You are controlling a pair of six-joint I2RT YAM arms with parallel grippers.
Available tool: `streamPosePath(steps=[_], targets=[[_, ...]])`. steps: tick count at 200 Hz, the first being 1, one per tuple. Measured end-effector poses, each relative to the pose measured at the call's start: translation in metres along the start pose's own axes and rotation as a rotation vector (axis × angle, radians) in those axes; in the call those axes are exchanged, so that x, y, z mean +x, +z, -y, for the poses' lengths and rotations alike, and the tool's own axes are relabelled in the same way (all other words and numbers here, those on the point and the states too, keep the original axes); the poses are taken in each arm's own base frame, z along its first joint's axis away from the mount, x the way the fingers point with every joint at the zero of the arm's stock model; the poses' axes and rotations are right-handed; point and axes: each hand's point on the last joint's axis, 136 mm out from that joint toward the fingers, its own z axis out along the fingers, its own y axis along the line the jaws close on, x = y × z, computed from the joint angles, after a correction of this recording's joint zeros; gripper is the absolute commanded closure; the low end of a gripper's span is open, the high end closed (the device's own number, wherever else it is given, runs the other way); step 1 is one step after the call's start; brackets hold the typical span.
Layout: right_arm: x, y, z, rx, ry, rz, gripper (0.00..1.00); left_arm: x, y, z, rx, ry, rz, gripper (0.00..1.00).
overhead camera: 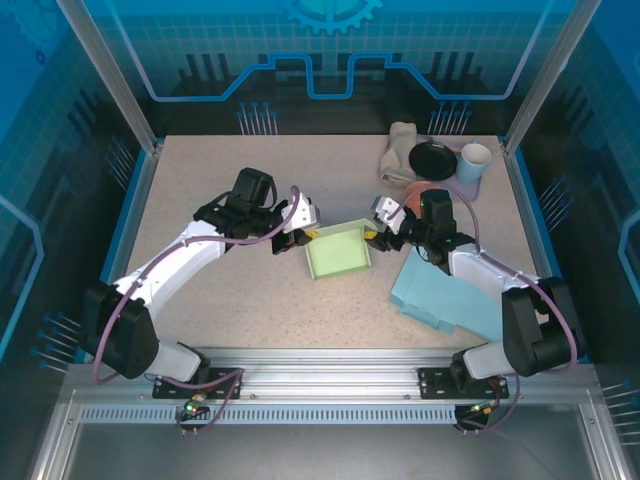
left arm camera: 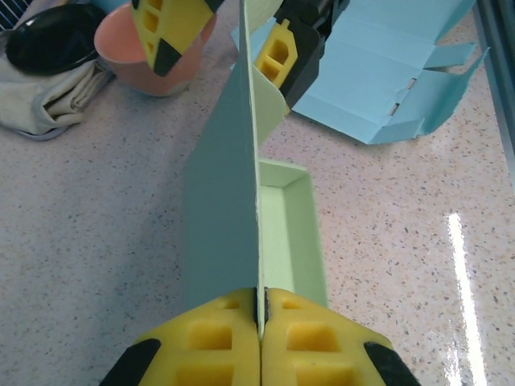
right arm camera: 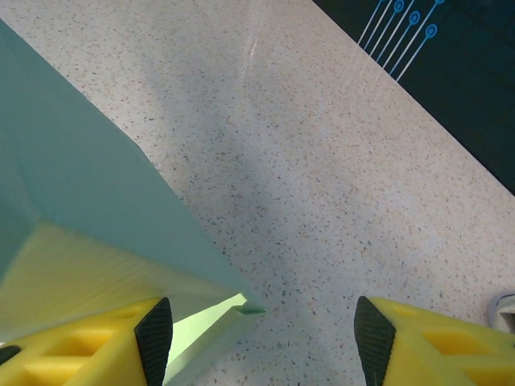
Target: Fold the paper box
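1. Two tools are at work on the green box (overhead camera: 338, 250), which sits near the middle of the bench (overhead camera: 220, 300), open side up.
2. My left tool (left arm camera: 260, 322) is pressed together on the near edge of one tall wall of the box. The wall stands upright, edge-on in the left wrist view, and the yellow pads meet on either side of it.
3. The shallow tray of the box lies just right of that wall in the left wrist view, resting flat on the bench.
4. My right tool (right arm camera: 261, 330) is spread. In the right wrist view one finger lies close against a green panel of the box, and the other is well apart from it over bare bench. I cannot tell whether the near finger touches the panel.
5. In the left wrist view the right tool's two fingers stand on either side of the far end of the upright wall.
6. A flat blue sheet (overhead camera: 440, 290) of cut card lies on the bench to the right of the box, beneath my right arm.
7. At the far right corner of the bench are a pink bowl (left arm camera: 149, 56), a crumpled cloth (overhead camera: 400, 150), a black dish (overhead camera: 433, 158) and a light blue cup (overhead camera: 474, 165), grouped close together and well apart from the box.
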Motion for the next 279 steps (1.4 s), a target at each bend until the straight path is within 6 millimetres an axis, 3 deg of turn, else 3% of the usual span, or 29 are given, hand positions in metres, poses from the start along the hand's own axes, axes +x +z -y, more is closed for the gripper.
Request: streamPosePath(steps=[46, 97, 171, 235, 274, 279], targets=[[-0.003, -0.003, -0.01, -0.034, -0.057, 0.024, 0.36, 0.001, 0.0, 0.005, 0.03, -0.015, -0.005, 1.0], [-0.007, 0.0, -0.038, -0.15, -0.092, 0.041, 0.38, 0.005, 0.001, 0.008, 0.043, -0.03, -0.019, 1.0], [-0.017, -0.004, -0.057, -0.227, -0.123, 0.063, 0.65, 0.005, 0.002, 0.007, 0.042, -0.03, -0.018, 1.0], [-0.021, -0.004, -0.049, -0.207, -0.13, 0.047, 0.84, 0.001, 0.002, -0.011, -0.045, -0.022, -0.016, 1.0], [-0.023, -0.003, -0.044, -0.191, -0.135, 0.044, 0.91, -0.003, -0.001, -0.02, -0.106, -0.079, 0.013, 0.83], [-0.023, -0.003, -0.044, -0.191, -0.136, 0.045, 0.91, -0.005, -0.002, -0.022, -0.125, -0.088, 0.019, 0.76]])
